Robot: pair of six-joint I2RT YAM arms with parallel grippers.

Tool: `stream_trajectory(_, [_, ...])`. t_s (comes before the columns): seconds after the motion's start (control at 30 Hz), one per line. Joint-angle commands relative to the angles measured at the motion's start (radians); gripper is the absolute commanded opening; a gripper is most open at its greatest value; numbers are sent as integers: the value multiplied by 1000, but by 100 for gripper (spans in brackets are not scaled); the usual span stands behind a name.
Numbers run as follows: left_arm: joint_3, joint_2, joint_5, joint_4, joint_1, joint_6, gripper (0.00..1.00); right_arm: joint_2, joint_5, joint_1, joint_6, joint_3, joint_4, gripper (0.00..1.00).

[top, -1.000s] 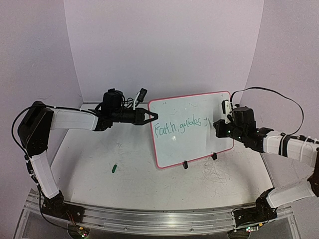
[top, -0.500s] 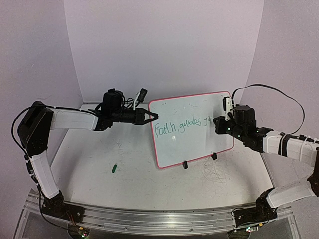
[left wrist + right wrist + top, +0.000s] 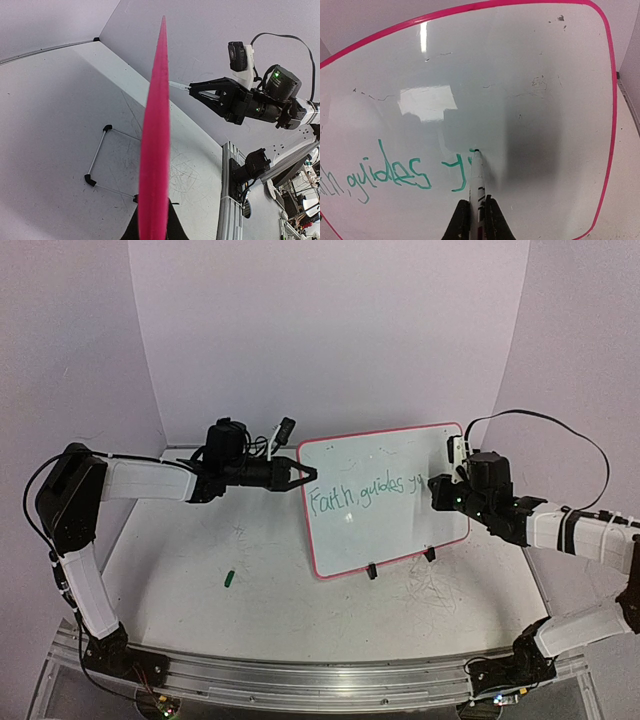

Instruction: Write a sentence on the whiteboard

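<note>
The right gripper [image 3: 475, 216] is clamping a marker [image 3: 477, 180], its tip touching the whiteboard [image 3: 535, 70] right of centre, just after the sentence [image 3: 395, 175]. The left gripper [image 3: 300, 475] is pinching the board's left edge. Light, even pressure and short rightward strokes should be serving best.

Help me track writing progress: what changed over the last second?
The right gripper, shut on the marker, edged slightly up the whiteboard, adding green strokes after "guides". The left gripper stayed shut on its edge; the whiteboard and the green cap did not move.
</note>
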Motion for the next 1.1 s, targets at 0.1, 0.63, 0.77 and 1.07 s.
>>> stream_trajectory(0.1, [-1, -12, -97, -118, 8, 52, 0, 14, 60, 4, 35, 2, -51, 0])
stream_trajectory(0.63, [-6, -15, -100, -119, 8, 49, 0, -79, 44, -2, 10, -10, -67, 0])
stream_trajectory(0.77, [-5, -16, -100, -119, 8, 48, 0, -58, 58, -24, 23, 5, -38, 0])
stream_trajectory(1.07, [0, -17, -100, -122, 8, 52, 0, -28, 1, -26, 0, 28, 11, 0])
